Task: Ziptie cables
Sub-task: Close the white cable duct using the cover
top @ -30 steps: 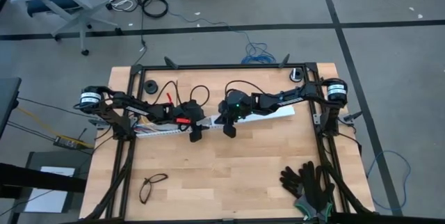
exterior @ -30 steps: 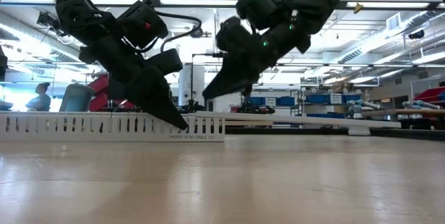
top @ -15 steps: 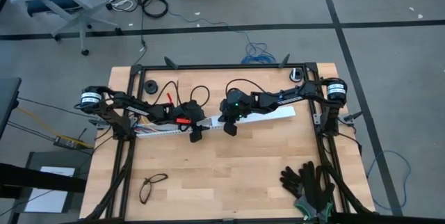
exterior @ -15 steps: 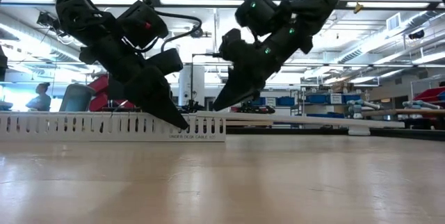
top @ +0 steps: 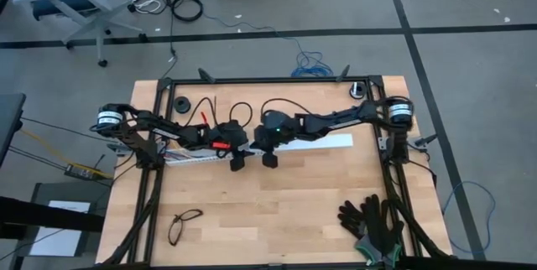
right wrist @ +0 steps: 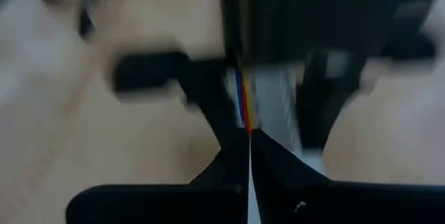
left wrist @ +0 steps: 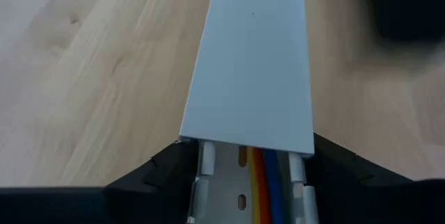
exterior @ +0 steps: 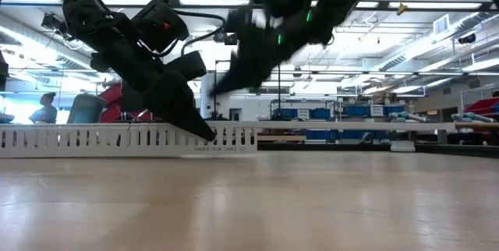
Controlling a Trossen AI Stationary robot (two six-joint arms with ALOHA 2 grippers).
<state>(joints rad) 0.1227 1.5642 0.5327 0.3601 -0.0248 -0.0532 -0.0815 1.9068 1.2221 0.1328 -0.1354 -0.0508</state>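
A white perforated rail (top: 197,156) lies along the table's far half. The cables (left wrist: 261,182) run inside its channel as orange, yellow and blue wires. A flat white cover strip (left wrist: 252,57) lies lengthwise over the rail's right part and reaches toward the right arm's base (top: 323,142). My left gripper (top: 237,163) slants down and straddles the rail near its right end. My right gripper (exterior: 217,89) (top: 269,159) is shut and hangs above the rail, just right of the left gripper. I see nothing held between its fingers. My left gripper has the perforated rail between its two fingers, one finger (left wrist: 163,179) against each slotted side wall (left wrist: 201,175), close to where the cover strip begins. The fingers slant down from the table's left and lie along the rail. The rail rests flat on the table.
A pair of glasses (top: 185,224) lies near the front left and black gloves (top: 373,220) near the front right. A small black ring (top: 182,104) sits at the far left. In the low view, a person (exterior: 47,107) sits in the room behind the table.
My right gripper, still shut, has risen and gone toward the table's left while rolling at the wrist. The white cover strip, slanted across the rail before, now lies level and in line with it.
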